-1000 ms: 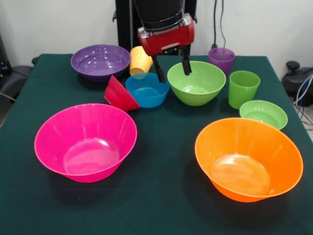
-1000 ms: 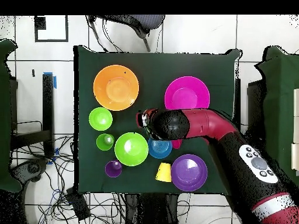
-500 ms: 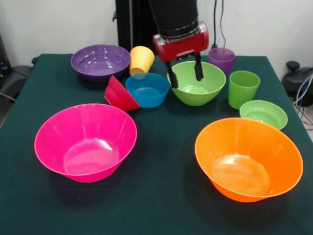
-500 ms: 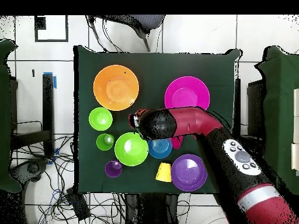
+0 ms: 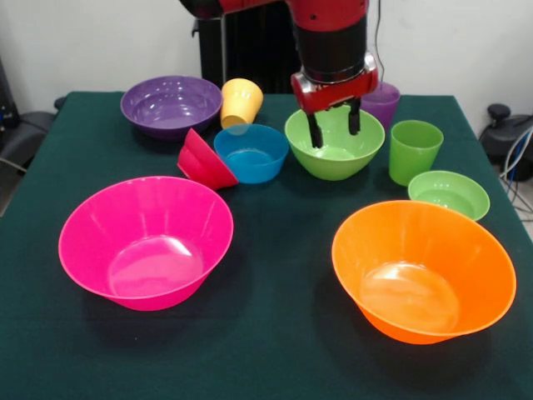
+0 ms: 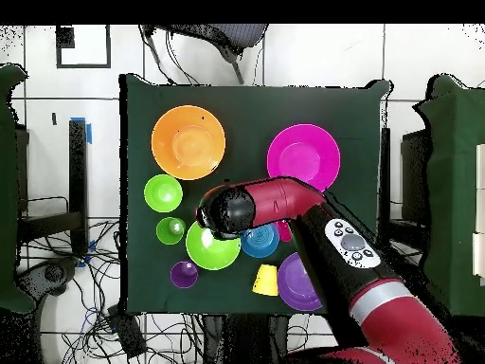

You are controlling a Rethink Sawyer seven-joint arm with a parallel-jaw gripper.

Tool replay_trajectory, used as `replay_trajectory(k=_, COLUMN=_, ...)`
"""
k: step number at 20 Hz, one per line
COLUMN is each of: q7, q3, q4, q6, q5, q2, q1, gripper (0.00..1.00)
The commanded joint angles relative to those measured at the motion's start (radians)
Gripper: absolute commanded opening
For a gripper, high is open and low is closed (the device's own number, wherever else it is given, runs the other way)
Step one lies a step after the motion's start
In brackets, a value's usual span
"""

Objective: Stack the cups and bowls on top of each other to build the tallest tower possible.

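hand (image 5: 334, 130) open over the glossy medium green plastic bowl (image 5: 335, 142)
fingers spread, holding nothing; no readable writing.

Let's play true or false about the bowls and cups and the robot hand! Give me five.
1. The gripper hangs over the medium green bowl. True.
2. The fingers are holding a cup. False: they are open and hold nothing.
3. The red bowl is tipped on its side against the blue bowl. True.
4. The yellow cup stands upright. False: it is tilted over.
5. The pink bowl sits inside the orange bowl. False: they stand apart on the table.
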Motion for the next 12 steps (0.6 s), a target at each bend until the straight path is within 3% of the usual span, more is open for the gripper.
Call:
replay_trajectory(k=1, q7=-0.059, q3=-0.103, q4=-0.05, q6=0.135, q5=-0.111, q2=0.034, q1=0.027, gripper=1.0)
replay_trajectory(k=9, q7=-0.059, q3=-0.114, q4=-0.046, q6=0.142, q5=-0.141, q2=0.021, q1=0.027, gripper=1.0)
replay_trajectory(k=12, q7=-0.054, q3=-0.1, q4=-0.036, q6=0.102, q5=-0.13, q2=0.023, q1=0.009, gripper=1.0)
